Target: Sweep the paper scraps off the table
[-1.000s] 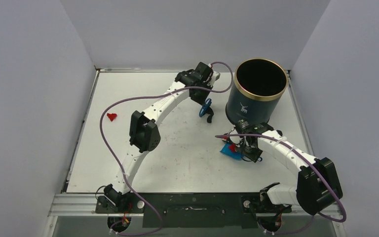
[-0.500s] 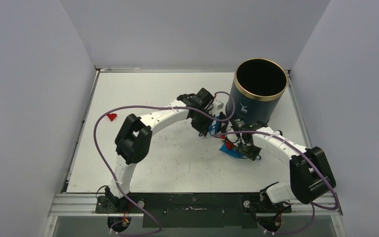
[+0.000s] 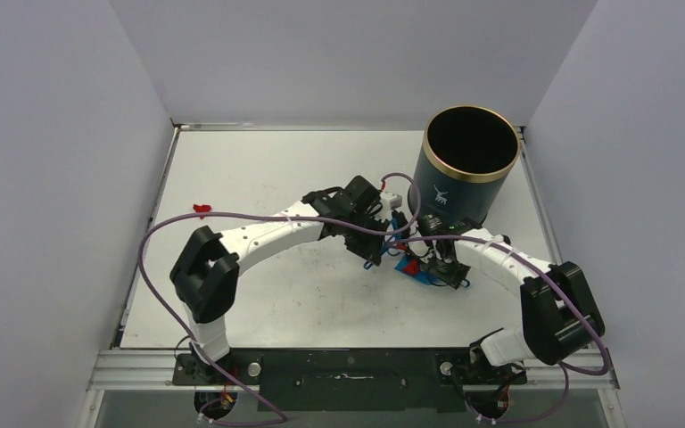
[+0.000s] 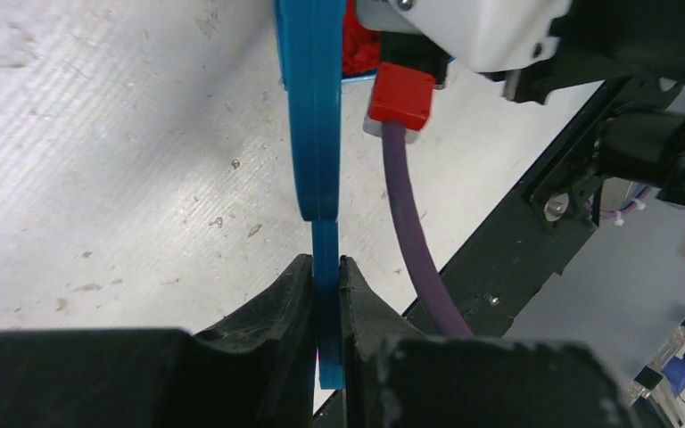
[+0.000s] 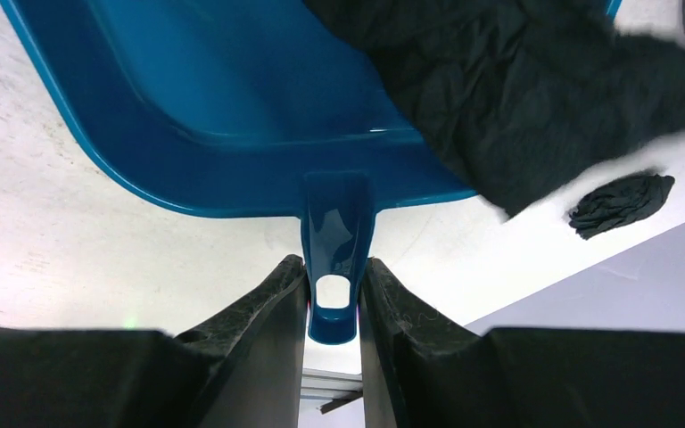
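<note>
My left gripper (image 3: 370,254) is shut on the thin blue handle of the hand brush (image 4: 310,107), whose far end sits at the dustpan. My right gripper (image 3: 447,269) is shut on the handle tab of the blue dustpan (image 5: 232,107), which rests on the white table (image 3: 259,169) in front of the bin. Red paper scraps (image 3: 408,265) lie at the pan, and they also show in the left wrist view (image 4: 357,45). A crumpled black paper lump (image 5: 517,89) overlaps the pan's right side. A small black scrap (image 5: 620,203) lies on the table beside it. One red scrap (image 3: 202,210) lies alone at the far left.
A tall dark-blue bin (image 3: 469,169) with a gold rim stands at the back right, just behind both grippers. A purple cable (image 4: 410,223) and a red plug (image 4: 401,94) on the right arm hang close to the brush. Grey walls enclose the table on three sides.
My left arm has swung from the back of the table toward the front, bringing the brush down next to the dustpan. The right gripper and dustpan have shifted slightly left.
</note>
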`<state>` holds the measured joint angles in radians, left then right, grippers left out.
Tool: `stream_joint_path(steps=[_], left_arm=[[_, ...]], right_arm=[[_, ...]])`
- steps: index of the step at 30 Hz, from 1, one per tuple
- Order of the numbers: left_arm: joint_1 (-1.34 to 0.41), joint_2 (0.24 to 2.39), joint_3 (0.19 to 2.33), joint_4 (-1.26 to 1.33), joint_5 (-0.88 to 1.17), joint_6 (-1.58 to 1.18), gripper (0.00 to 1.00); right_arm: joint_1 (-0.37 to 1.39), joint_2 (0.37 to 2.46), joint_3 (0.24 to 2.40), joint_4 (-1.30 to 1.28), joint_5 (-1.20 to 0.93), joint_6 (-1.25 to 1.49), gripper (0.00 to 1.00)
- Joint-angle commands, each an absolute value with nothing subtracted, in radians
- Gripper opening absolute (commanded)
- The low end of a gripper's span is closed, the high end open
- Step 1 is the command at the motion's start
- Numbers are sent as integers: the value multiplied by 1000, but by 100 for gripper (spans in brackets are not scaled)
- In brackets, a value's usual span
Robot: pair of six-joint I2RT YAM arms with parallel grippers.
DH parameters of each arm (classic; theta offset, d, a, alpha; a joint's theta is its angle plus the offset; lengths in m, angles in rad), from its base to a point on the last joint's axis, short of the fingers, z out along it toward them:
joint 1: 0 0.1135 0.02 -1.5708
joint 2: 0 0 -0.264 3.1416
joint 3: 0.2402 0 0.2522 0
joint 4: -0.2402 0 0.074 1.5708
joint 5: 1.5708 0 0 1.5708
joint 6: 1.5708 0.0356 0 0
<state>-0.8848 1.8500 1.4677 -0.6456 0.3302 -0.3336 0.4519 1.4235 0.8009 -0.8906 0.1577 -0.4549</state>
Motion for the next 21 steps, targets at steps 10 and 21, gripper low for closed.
stream_joint_path(steps=[10, 21], left_arm=[[-815, 1547, 1372, -777, 315, -312, 0], [-822, 1347, 1217, -757, 567, -210, 0]], right_arm=[[443, 1206, 874, -1022, 38, -484, 80], [439, 1147, 1157, -1165, -486, -621, 87]])
